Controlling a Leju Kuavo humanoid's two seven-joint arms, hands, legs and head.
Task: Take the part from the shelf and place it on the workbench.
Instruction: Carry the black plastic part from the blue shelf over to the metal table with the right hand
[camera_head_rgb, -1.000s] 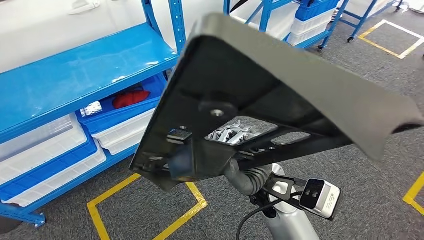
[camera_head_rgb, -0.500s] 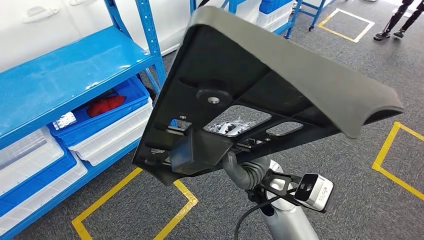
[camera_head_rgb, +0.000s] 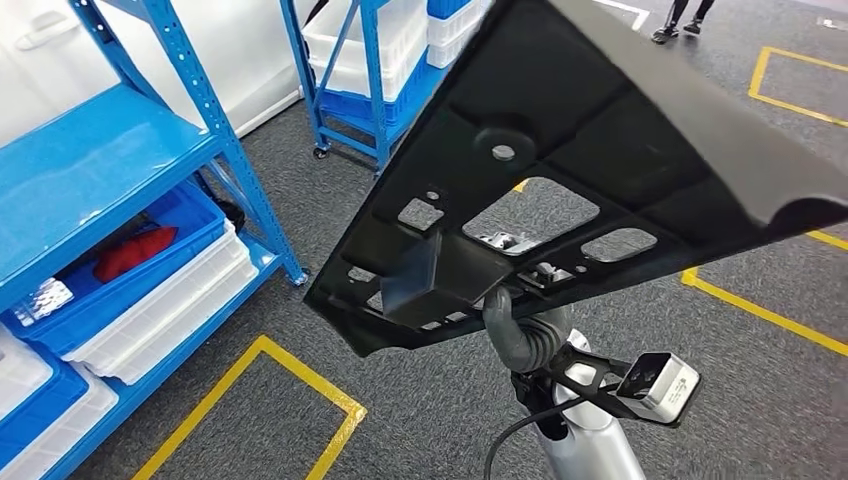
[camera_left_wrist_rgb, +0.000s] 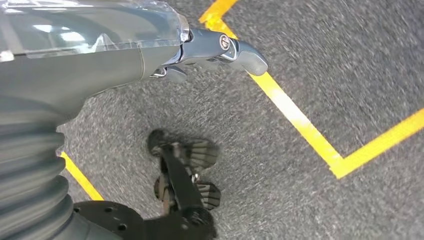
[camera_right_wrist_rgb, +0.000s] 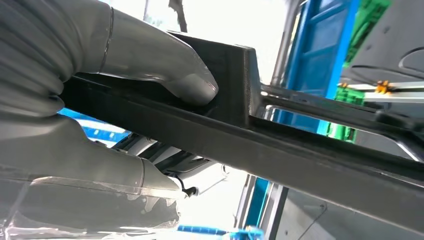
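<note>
Part (camera_head_rgb: 600, 130) | gripped by right hand (camera_right_wrist_rgb: 100, 100) | held above it

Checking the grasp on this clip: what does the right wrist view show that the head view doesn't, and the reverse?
Right wrist view alone: the right hand grips the black part, its thumb pressing on top of an edge rail and a finger underneath. Head view alone: the part's whole shape, a wide panel with cut-outs held high, plus the blue shelf, bins and yellow floor lines. Both show the part in the hand and blue shelving behind.
</note>
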